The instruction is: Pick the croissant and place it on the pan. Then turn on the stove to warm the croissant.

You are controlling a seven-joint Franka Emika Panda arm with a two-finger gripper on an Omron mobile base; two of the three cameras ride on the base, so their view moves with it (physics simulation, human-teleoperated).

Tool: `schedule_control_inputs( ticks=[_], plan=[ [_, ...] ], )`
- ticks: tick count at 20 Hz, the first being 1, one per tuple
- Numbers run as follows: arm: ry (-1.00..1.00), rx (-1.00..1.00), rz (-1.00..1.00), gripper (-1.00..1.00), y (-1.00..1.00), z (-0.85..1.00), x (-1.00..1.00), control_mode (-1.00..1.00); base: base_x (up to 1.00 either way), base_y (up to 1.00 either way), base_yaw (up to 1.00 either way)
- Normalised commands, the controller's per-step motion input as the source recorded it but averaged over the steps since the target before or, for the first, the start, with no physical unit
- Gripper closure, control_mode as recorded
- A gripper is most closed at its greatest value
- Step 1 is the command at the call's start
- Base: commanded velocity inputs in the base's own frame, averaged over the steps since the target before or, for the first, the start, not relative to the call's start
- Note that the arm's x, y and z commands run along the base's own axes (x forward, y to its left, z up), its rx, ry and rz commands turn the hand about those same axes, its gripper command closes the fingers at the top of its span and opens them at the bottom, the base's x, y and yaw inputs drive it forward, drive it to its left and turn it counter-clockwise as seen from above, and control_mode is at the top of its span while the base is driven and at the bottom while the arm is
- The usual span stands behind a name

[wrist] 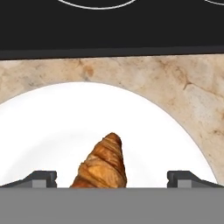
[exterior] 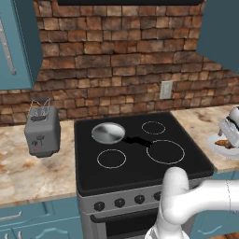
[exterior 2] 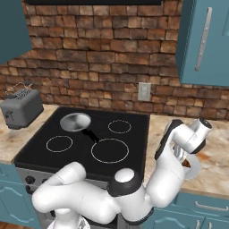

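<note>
The croissant (wrist: 103, 164), golden-brown and ridged, lies on a round white plate (wrist: 65, 118) on the counter right of the stove (exterior: 140, 156). My gripper (wrist: 113, 179) hangs just above the plate, open, with one fingertip (wrist: 41, 178) on each side of the croissant and neither touching it. In the left base view the gripper (exterior: 228, 135) points down at the plate (exterior: 214, 144), where a bit of the croissant (exterior: 224, 143) shows. The silver pan (exterior: 108, 132) sits empty on the stove's back-left burner, its black handle pointing to the middle. The stove's knobs (exterior: 119, 202) line its steel front.
A grey toaster (exterior: 43, 130) stands on the marble counter left of the stove. Teal wall cabinets (exterior 2: 205, 40) hang above both sides, and a brick wall runs behind. My arm's elbow (exterior: 175, 191) is bent in front of the stove.
</note>
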Motion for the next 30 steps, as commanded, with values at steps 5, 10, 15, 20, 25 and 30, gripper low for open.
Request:
schedule_control_inputs(
  ticks=[5, 10, 15, 20, 25, 30],
  plan=[
    [0.0, 0.0, 0.04, -1.0, -0.19, -0.24, 0.07, -1.0, 0.0, 0.0, 0.0],
    [0.03, 0.0, 0.02, -1.0, -0.13, -0.25, 0.0, -1.0, 0.0, 0.0, 0.0],
    [0.03, 0.0, 0.0, -1.0, -0.02, -0.24, -0.09, -1.0, 0.0, 0.0, 0.0],
    [0.01, 0.0, 0.0, -1.0, 0.0, -0.29, -0.15, -1.0, 0.0, 0.0, 0.0],
    [0.01, 0.0, 0.0, 1.0, 0.0, -0.34, -0.17, -1.0, 0.0, 0.0, 0.0],
    [0.07, 0.0, 0.0, 1.0, 0.0, -0.44, -0.02, -1.0, 0.0, 0.0, 0.0]
  ],
)
